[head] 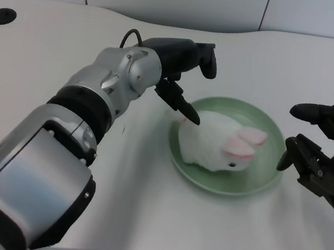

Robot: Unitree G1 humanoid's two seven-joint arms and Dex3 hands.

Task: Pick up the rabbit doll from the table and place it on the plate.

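Now rabbit doll point(217, 143) on green plate point(269, 175), left hand's point(184, 65) fingers point(188, 110) spread.

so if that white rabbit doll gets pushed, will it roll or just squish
The white plush rabbit doll with pink ears looks soft, so it would probably squish. Its broad, flat-lying body seems unlikely to roll. The shallow green plate rim may stop sliding.

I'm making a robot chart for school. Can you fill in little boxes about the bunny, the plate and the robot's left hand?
rabbit doll: white, pink ears, lying on the plate
plate: green, round, on the white table
left hand: above the plate's left rim, fingers apart, holding nothing; one fingertip at the doll's back edge
task: doll is on the plate
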